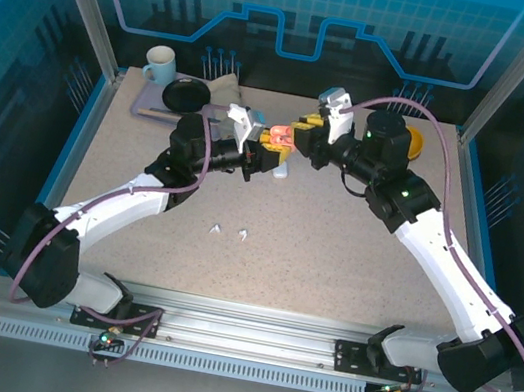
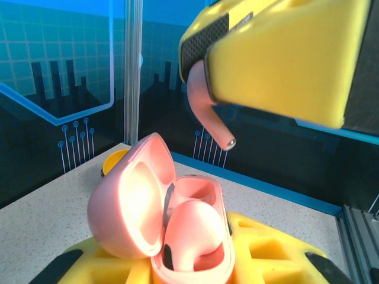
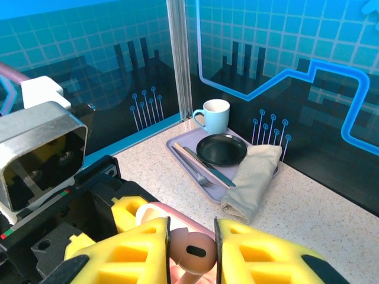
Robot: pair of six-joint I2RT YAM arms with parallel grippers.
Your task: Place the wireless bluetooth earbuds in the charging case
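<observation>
My left gripper (image 2: pixel 177 269) is shut on the open salmon-pink charging case (image 2: pixel 127 204), held above the table (image 1: pixel 334 249). One pink earbud (image 2: pixel 192 234) sits in the case's near slot; the far slot is empty. Just above the case, my right gripper (image 3: pixel 192 248) is shut on a second pink earbud (image 3: pixel 190 251). Its stem (image 2: pixel 212 121) hangs down over the case without touching it. From above, both grippers meet at mid-table, left (image 1: pixel 268 151) and right (image 1: pixel 300 137). Two white earbuds (image 1: pixel 215 230) (image 1: pixel 243 234) lie loose on the table nearer the front.
A lilac tray (image 3: pixel 177 145) at the back left holds a pale blue cup (image 3: pixel 213 115), a black plate (image 3: pixel 221 149), a fork, a knife and a folded napkin (image 3: pixel 251 177). A yellow round object (image 1: pixel 416 142) sits behind the right arm.
</observation>
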